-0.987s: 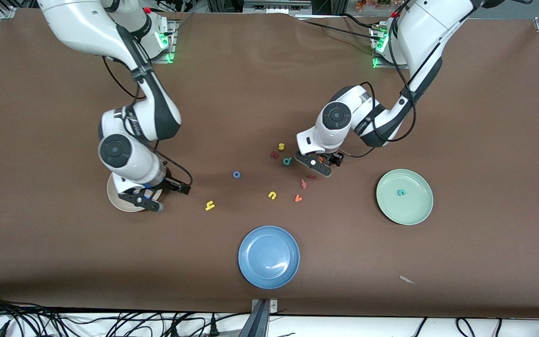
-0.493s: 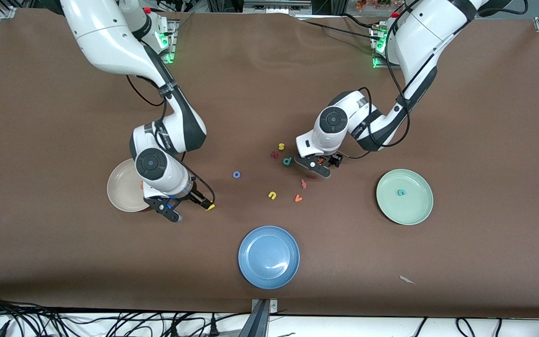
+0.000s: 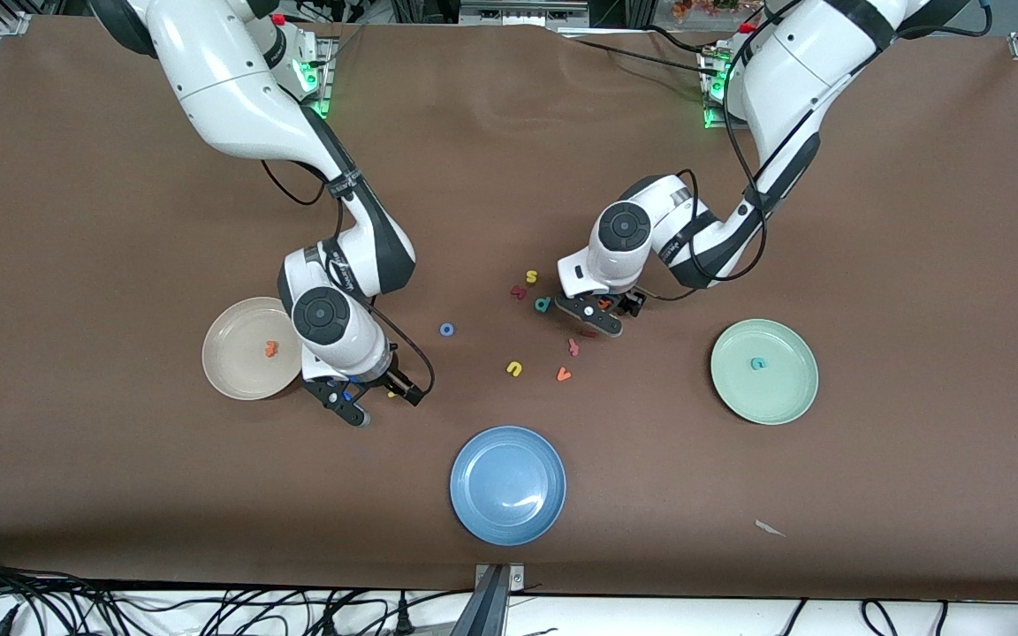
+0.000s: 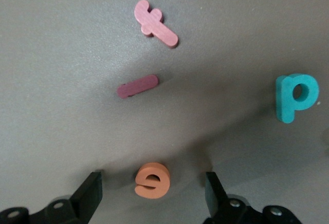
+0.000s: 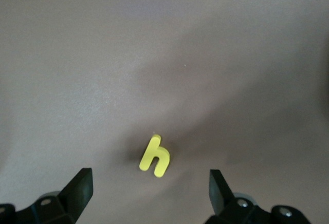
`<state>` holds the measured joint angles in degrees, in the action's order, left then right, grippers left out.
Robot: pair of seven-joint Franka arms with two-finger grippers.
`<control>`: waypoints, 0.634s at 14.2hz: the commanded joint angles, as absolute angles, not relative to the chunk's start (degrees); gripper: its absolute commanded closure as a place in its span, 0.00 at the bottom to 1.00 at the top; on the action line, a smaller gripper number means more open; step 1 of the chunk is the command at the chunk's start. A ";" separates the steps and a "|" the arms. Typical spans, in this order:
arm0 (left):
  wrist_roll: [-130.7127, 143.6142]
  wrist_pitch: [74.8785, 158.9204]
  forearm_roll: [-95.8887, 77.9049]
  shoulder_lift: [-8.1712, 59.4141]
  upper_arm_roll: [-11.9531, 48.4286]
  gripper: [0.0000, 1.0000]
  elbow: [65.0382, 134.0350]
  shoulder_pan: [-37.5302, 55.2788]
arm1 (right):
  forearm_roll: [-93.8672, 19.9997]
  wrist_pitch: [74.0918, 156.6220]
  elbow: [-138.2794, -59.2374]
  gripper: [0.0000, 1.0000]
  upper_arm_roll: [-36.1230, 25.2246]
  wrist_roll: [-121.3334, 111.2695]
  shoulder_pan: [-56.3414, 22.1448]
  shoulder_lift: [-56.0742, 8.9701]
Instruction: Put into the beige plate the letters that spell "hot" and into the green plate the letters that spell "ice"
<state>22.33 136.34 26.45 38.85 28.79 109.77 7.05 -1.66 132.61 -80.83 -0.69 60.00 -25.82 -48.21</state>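
Right gripper low over the brown worktop, just beside the round cream-beige plate, fingers spread wide. The small yellow foam "h" lies flat on the worktop between the fingers, not touched by either. Small orange foam "t" lies in the beige plate. Small blue ring-shaped foam "o" sits on the worktop between the two arms.

Left gripper low over the letter cluster mid-worktop, fingers apart on either side of the small round orange foam "e", gaps visible on both sides, no contact seen. Dark red short foam bar "i" lies near the "e"; pink foam "f" further on. Teal foam "p" off to one side of them.

Round pale mint-green plate toward the left arm's end of the worktop, small teal foam "c" in it. Round blue plate nearest the front camera. Yellow foam "u" and orange foam "v" loose on the worktop, nearer the front camera than the cluster; yellow foam "s" farther from it.
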 commanded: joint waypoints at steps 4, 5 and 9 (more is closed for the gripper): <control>25.31 135.97 28.65 38.15 29.00 0.89 109.51 6.94 | -1.85 134.03 -77.26 0.01 -1.14 59.77 -25.84 -51.76; 25.31 135.71 28.65 37.88 29.09 0.92 109.51 7.03 | -1.85 134.12 -77.17 0.02 -1.14 59.77 -25.84 -52.20; 24.35 130.70 27.87 33.85 29.27 0.92 108.20 5.89 | -1.85 134.38 -76.82 0.20 -1.14 59.59 -25.84 -53.44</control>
